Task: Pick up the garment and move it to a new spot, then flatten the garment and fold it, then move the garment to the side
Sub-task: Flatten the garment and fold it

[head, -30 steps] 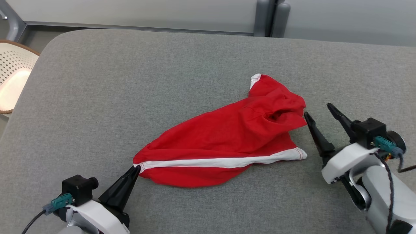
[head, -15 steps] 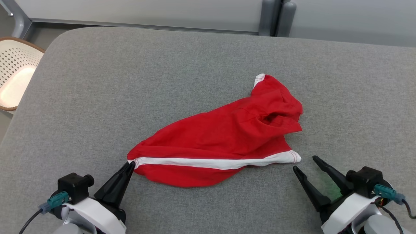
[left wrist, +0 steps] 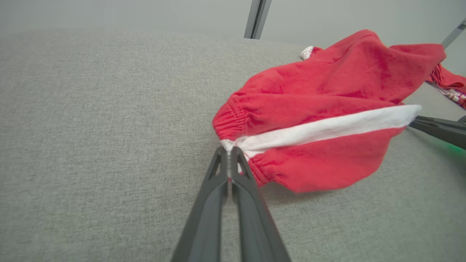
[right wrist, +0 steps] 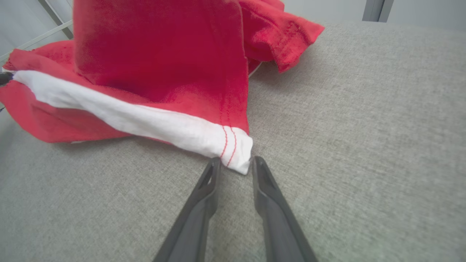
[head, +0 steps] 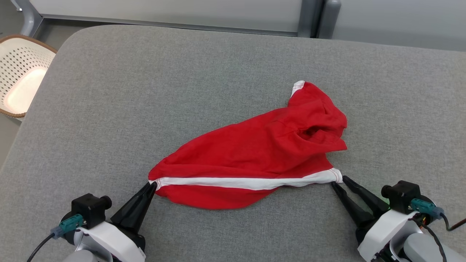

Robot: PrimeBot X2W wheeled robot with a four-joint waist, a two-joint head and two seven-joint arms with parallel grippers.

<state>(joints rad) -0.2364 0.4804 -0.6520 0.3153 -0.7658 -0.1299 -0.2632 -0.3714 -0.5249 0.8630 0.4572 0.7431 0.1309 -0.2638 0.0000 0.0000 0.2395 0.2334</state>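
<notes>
Right gripper (head: 338,181): relocated to white hem corner (right wrist: 238,156) of garment (head: 262,153), jaws narrowed around it, not clamped. Left gripper (head: 153,185): pinching opposite corner. Right grip closing, then lift likely next.

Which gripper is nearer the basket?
Left. The left gripper pinches the garment at its end toward the basket; the right gripper is at the garment's other end, farther away.

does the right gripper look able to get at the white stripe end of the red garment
Likely yes: the right gripper sits at that white stripe end, a fingertip either side, nothing blocking it.
</notes>
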